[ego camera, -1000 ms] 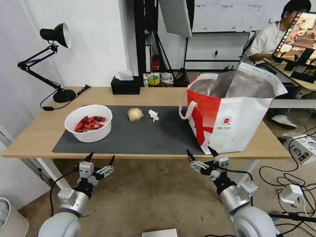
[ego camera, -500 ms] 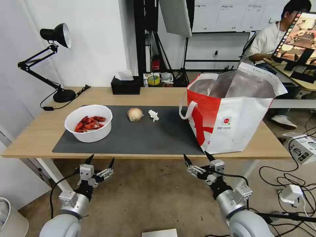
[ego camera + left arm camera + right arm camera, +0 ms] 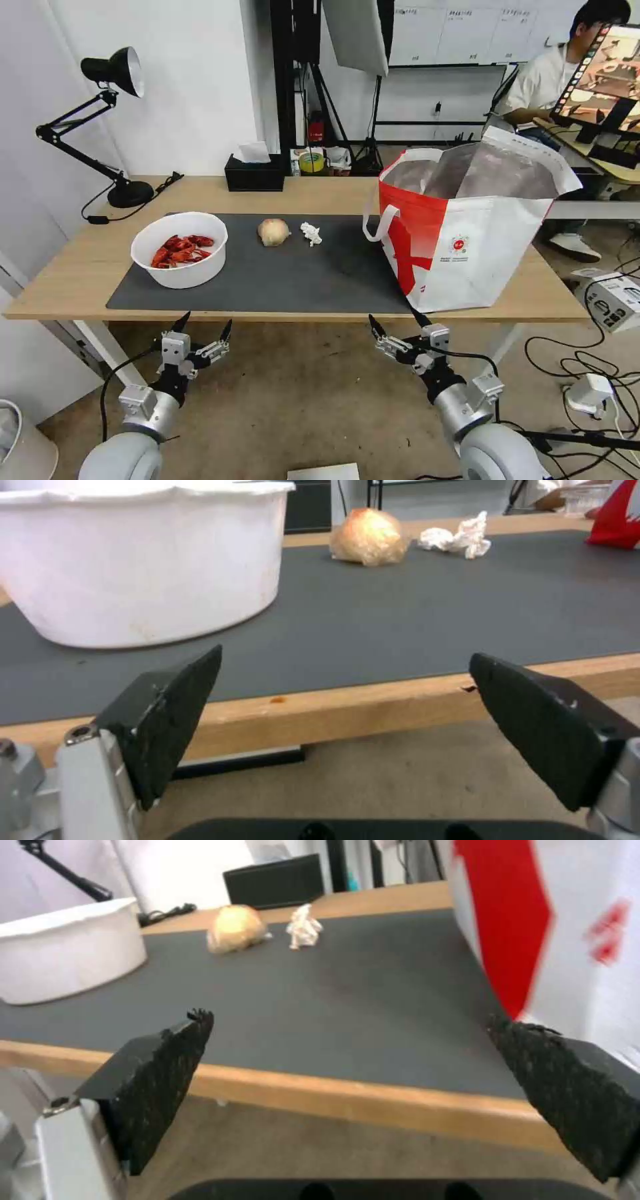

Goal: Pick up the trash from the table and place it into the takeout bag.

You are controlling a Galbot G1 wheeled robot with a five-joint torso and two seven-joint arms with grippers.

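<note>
Light-wood worktop with dark mat in a cluttered studio; left gripper and right gripper hang below its front edge, jaws wide, empty.

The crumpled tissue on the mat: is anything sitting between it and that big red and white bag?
Nothing visible does. The tissue lies on the bare dark mat, with the beige ball on its other side, away from the takeout bag. Both the left gripper and right gripper hang open below the table edge.

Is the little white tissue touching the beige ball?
Apart. The head view shows bare dark mat between the tissue and the beige ball.
</note>
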